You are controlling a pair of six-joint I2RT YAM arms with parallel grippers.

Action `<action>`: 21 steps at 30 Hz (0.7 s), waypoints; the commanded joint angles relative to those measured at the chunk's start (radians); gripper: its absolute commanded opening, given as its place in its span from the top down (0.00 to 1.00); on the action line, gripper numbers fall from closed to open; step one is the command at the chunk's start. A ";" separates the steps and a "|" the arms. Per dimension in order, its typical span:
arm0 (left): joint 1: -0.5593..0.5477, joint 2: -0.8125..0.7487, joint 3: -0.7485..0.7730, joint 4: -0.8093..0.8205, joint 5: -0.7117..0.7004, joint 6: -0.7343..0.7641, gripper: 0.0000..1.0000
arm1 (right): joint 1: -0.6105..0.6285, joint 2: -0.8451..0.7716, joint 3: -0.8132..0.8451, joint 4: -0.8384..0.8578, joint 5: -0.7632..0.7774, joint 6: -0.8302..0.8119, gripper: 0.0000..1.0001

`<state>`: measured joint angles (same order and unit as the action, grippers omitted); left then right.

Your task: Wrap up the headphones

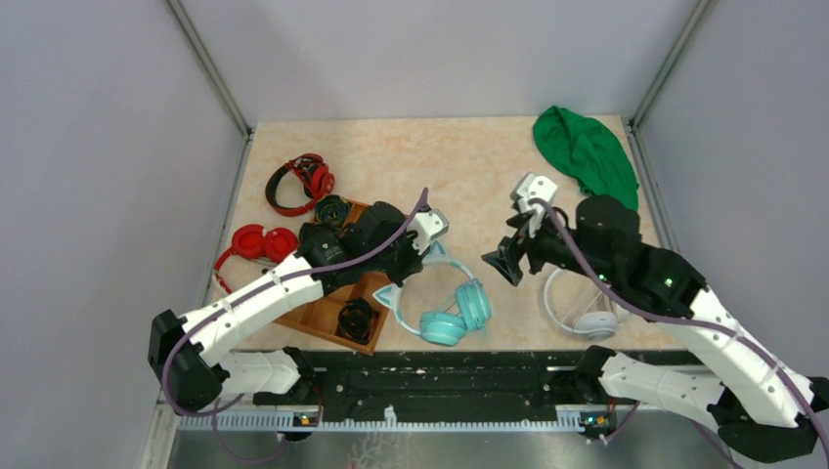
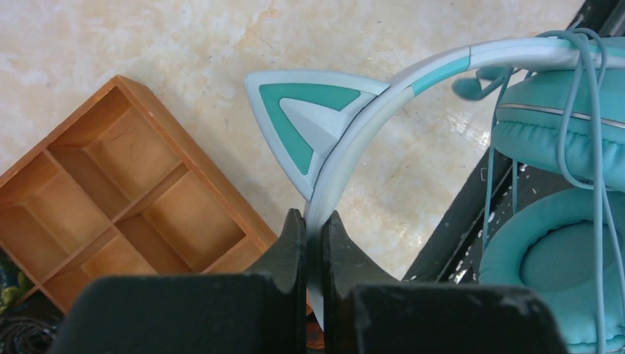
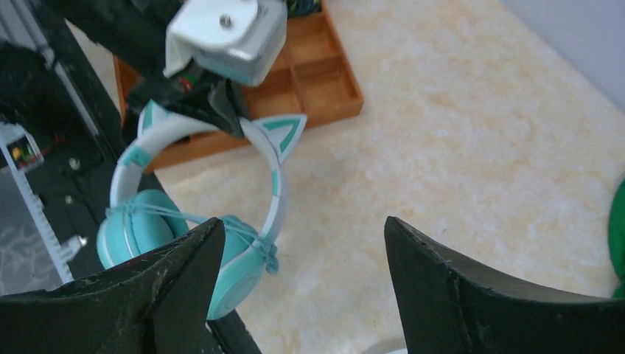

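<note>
1. The left end effector (image 2: pixel 315 221) is clenched on the headband of the headphones (image 1: pixel 445 303) — they hang above the counter's (image 1: pixel 440 166) near edge, just beside the wooden tray (image 2: pixel 140 192).
2. The right end effector (image 3: pixel 302 228) hangs spread wide, empty.
3. The cable (image 2: pixel 581 40) looks looped round the cups — wrapping seems nearly done; next, tuck any loose end.

Red headphones (image 1: pixel 318 181) (image 1: pixel 256 242) two, teal headphones (image 1: pixel 474 305) one, white headphones (image 1: pixel 594 322) one.

Arms (image 1: pixel 254 298) white-shelled, joints and claws (image 3: pixel 302 227) black (purple cables (image 1: pixel 577 256) trailing alongside).
</note>
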<state>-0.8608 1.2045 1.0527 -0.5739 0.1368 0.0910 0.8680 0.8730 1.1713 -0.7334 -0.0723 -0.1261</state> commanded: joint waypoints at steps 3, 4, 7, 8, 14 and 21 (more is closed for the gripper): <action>0.000 -0.060 0.041 0.124 -0.099 -0.045 1.00 | -0.035 -0.088 0.060 0.141 0.188 0.168 0.17; 0.000 -0.061 0.042 0.131 -0.121 -0.052 1.00 | -0.042 -0.093 0.059 0.145 0.240 0.189 0.15; 0.000 -0.062 0.050 0.151 -0.194 -0.081 1.00 | -0.067 -0.092 0.060 0.130 0.384 0.272 0.13; 0.000 -0.059 0.053 0.160 -0.213 -0.087 1.00 | -0.077 -0.090 0.060 0.119 0.431 0.302 0.13; 0.000 -0.023 0.086 0.201 -0.305 -0.160 1.00 | -0.084 -0.088 0.047 0.059 0.629 0.386 0.14; 0.001 0.076 0.172 0.198 -0.368 -0.214 1.00 | -0.250 -0.014 0.024 -0.021 0.427 0.483 0.09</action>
<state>-0.8600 1.2461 1.1458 -0.4961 -0.1795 -0.0471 0.7307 0.8211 1.2110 -0.7143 0.4713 0.2741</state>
